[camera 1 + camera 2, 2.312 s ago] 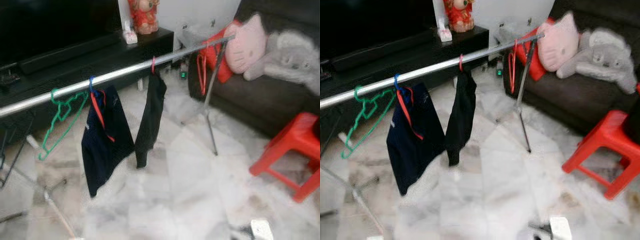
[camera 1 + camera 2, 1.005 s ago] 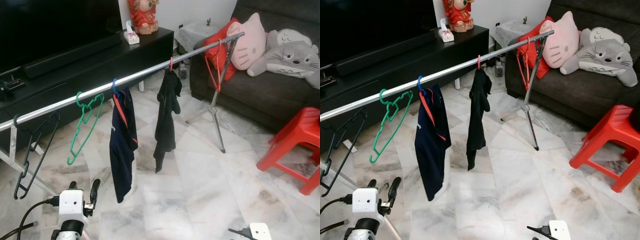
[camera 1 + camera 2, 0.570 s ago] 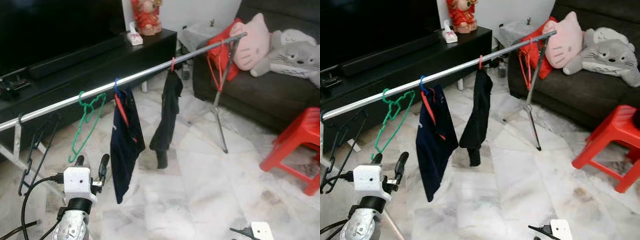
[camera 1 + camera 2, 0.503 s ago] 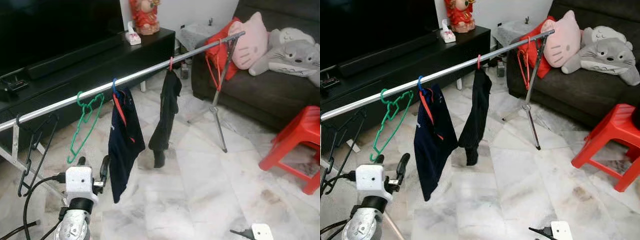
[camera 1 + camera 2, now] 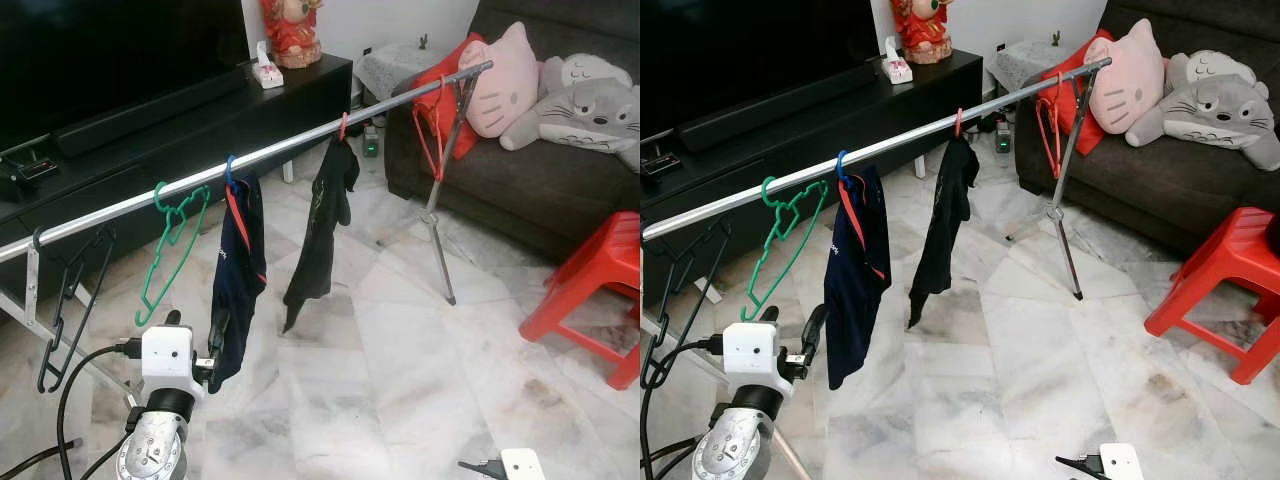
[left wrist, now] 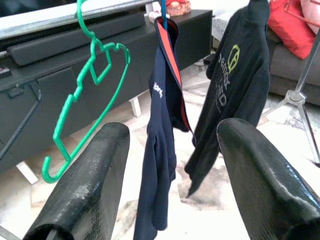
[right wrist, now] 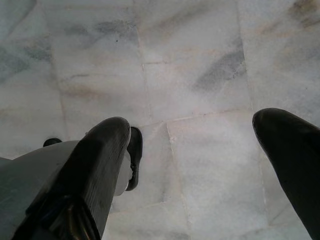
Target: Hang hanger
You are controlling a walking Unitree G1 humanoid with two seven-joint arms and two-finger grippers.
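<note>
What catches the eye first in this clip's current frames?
A long silver clothes rail crosses the room, carrying an empty green hanger, a navy shirt and a black shirt. The left pincer is raised, open, beside the lower part of the navy shirt. A red stool stands at the right.

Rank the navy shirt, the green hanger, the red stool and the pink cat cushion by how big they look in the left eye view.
1. navy shirt, largest
2. green hanger; the red stool looks bigger than it but is cut off by the frame edge, so unranked
3. pink cat cushion, smallest, though it sits farther from the camera
</note>
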